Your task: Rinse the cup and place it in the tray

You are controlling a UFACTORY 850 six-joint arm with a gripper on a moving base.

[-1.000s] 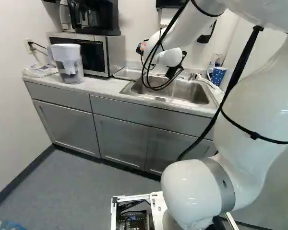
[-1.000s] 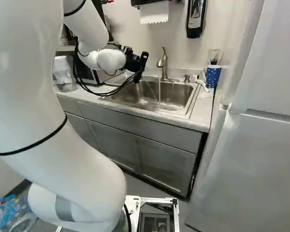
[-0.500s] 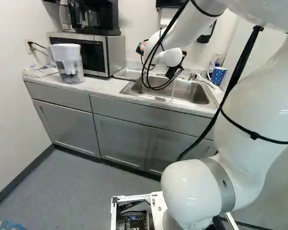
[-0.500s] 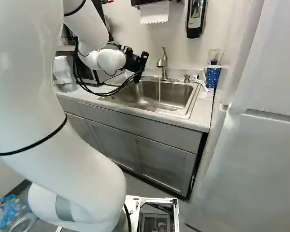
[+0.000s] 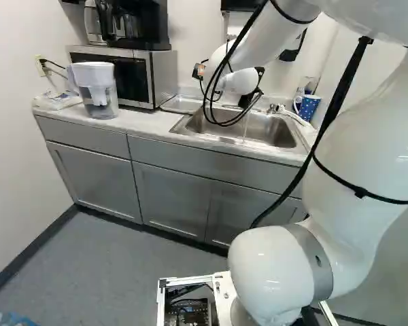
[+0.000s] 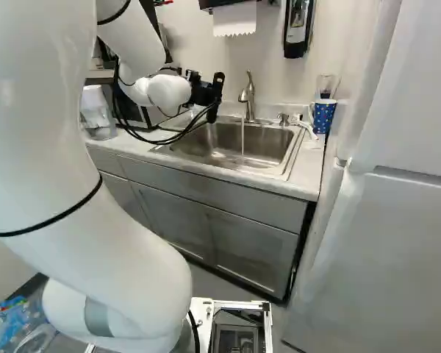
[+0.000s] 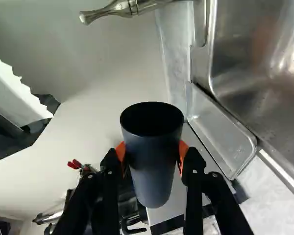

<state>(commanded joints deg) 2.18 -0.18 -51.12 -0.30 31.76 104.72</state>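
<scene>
The cup [image 7: 153,169] was dark and was held in the air by the pincer [image 6: 215,97], which was pinching it around its body. In the wrist view, the two orange pads [image 7: 183,152] of the pincer [image 7: 153,154] touched the cup from two opposite sides. The cup was not upright; it was lying on its side, and its open mouth was turned to the side where the faucet [image 6: 248,95] stood. This faucet was near the pincer, and from it a thin stream of water [image 6: 242,140] was running down into the sink [image 6: 261,143]. The water and the cup were apart from each other. The sink was lower than the pincer, and beside the sink, ahead of the pincer and to one side, there was a shallow tray [image 7: 209,120] on the table [image 5: 137,121]. The microwave [image 5: 154,78] was also ahead of the pincer, behind the cup. The clear pitcher [image 5: 98,94] stood farther from the pincer than the microwave. A blue dotted mug [image 6: 323,116] was well apart from the pincer, past the faucet.
</scene>
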